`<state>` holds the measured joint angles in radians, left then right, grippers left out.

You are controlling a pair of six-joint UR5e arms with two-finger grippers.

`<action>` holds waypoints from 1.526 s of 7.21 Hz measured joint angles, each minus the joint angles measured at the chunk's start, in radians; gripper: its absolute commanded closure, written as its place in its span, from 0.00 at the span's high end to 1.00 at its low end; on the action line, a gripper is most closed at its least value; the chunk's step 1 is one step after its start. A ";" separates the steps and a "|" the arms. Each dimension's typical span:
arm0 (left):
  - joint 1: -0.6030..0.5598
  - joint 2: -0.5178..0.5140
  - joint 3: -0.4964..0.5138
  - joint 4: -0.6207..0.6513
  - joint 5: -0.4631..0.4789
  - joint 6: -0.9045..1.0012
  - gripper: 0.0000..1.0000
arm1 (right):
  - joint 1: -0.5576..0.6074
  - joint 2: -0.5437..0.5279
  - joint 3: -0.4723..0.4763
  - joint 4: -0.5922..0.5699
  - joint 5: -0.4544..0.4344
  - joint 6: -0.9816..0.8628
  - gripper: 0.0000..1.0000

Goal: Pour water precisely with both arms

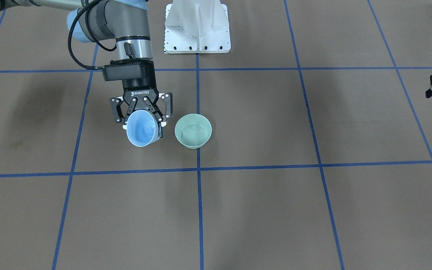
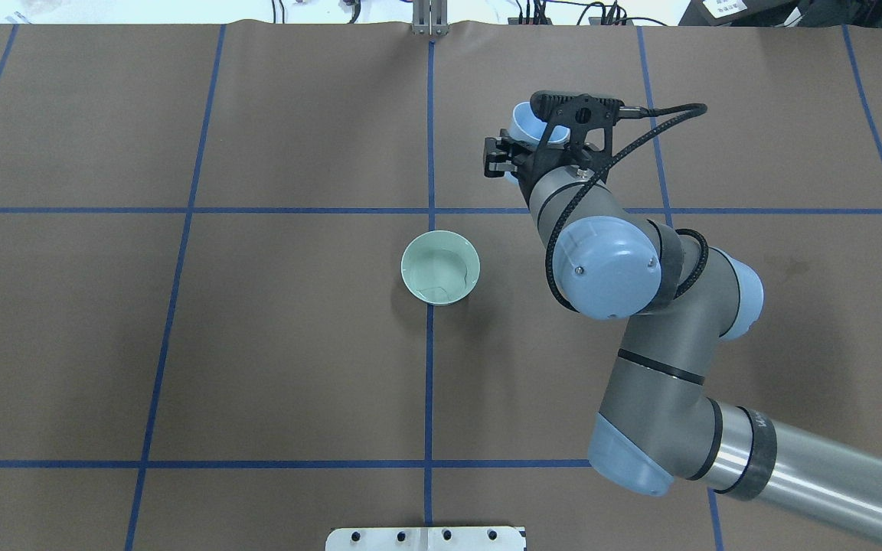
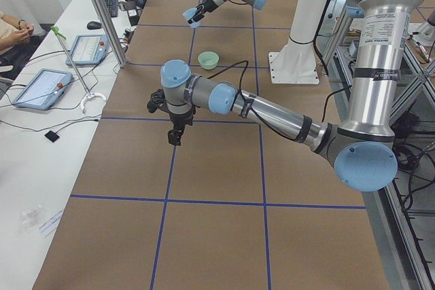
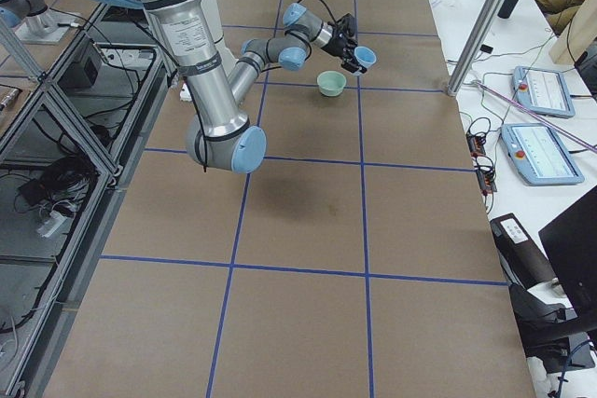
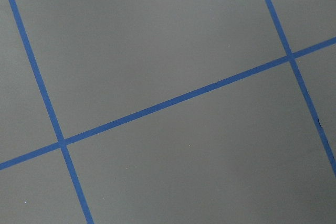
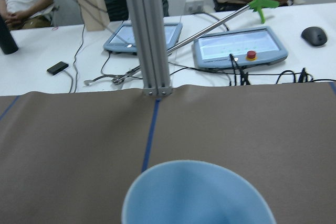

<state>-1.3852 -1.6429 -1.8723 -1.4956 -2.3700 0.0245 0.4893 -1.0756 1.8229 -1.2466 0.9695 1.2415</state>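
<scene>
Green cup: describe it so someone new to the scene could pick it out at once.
From the white pedestal, follow the centre blue tape line out across the brown table. The pale green cup stands upright on that line. Its neighbour, the blue cup, is tilted in the right tool.

Grey arms [image 2: 671, 367], light-blue caps [image 2: 605, 268], black cables [image 2: 663, 115] — black tool [image 1: 143, 125]

The table [image 2: 272, 344] is covered by a brown mat, divided into squares by blue tape lines [image 2: 181, 210]. A green cup [image 2: 440, 268] is stood upright on one line. A white pedestal [image 1: 197, 26] is set at the robot's edge.
</scene>
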 measured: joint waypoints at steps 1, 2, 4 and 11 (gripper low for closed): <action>0.000 0.000 0.000 0.000 0.000 0.000 1.00 | -0.005 -0.054 0.001 0.000 -0.092 0.055 0.00; 0.000 0.000 -0.001 0.000 -0.003 0.000 1.00 | -0.008 -0.106 0.003 -0.001 -0.172 0.133 0.00; 0.000 0.000 -0.002 0.000 -0.034 0.000 1.00 | -0.010 -0.235 0.004 0.000 -0.282 0.269 0.00; 0.000 0.000 0.000 0.000 -0.050 0.000 1.00 | -0.037 -0.455 -0.214 0.010 -0.405 0.489 0.41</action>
<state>-1.3857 -1.6429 -1.8720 -1.4956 -2.4196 0.0245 0.4521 -1.5310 1.6084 -1.2364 0.5648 1.7302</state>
